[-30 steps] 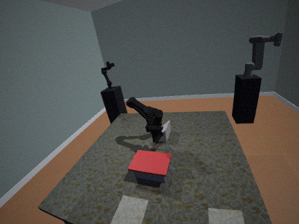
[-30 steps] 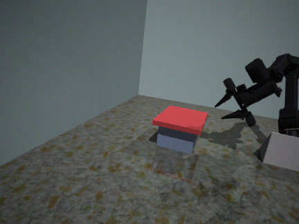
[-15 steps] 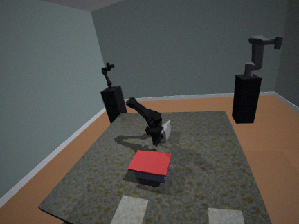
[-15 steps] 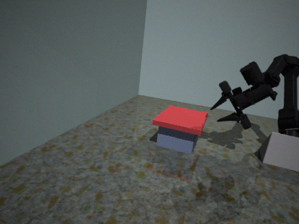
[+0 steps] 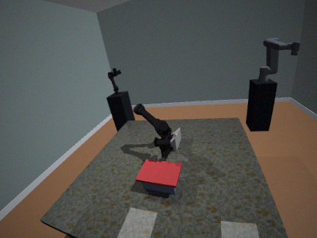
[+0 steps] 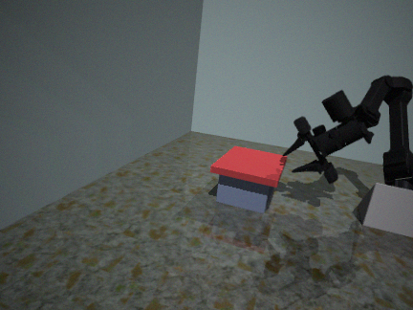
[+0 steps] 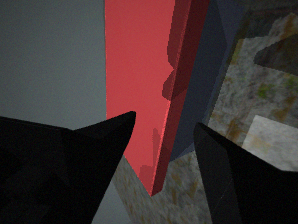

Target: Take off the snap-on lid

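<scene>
Smooth, matt plastic-looking red lid (image 5: 160,172) (image 6: 249,164) (image 7: 137,65); mottled, stone-like tabletop (image 5: 209,184) (image 6: 143,258) (image 7: 270,75) with a faint gloss

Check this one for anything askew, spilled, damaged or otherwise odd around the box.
Nothing stands out. The red lid sits level on the blue box, the box stands upright on the table, and I see no spill or damage.

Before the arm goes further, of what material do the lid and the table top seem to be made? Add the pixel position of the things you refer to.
Lid (image 5: 160,172) (image 6: 249,164) (image 7: 135,65): probably rigid plastic, matte; evenly red, crisp edges.

Table top (image 5: 216,165) (image 6: 119,230): perhaps polished stone or a printed imitation; grey mottling, ochre flecks, faint reflections.
</scene>
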You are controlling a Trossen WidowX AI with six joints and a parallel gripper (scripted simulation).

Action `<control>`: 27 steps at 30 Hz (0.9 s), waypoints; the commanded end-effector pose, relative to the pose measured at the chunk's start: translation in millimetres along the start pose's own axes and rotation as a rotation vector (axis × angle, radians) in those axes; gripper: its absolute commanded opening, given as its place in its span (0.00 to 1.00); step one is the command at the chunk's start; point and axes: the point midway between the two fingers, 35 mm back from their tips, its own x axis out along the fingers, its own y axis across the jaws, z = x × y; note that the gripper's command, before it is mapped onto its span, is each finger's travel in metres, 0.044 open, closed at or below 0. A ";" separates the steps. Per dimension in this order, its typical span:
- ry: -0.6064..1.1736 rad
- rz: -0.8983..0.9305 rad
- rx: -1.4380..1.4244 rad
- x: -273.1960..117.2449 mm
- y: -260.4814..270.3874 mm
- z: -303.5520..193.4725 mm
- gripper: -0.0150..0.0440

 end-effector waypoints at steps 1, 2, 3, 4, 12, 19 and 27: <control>0.002 -0.005 -0.009 7.6 -3.1 -0.6 0.65; 0.002 -0.005 -0.009 9.3 -3.1 -0.5 0.65; 0.001 -0.004 -0.009 10.9 -3.1 -0.3 0.65; 0.001 -0.004 -0.009 12.5 -3.1 -0.1 0.65; -0.003 0.001 -0.010 25.1 -3.3 1.9 0.65; -0.006 0.005 -0.011 32.0 -3.6 3.5 0.61; -0.006 0.005 -0.011 32.0 -3.6 3.5 0.45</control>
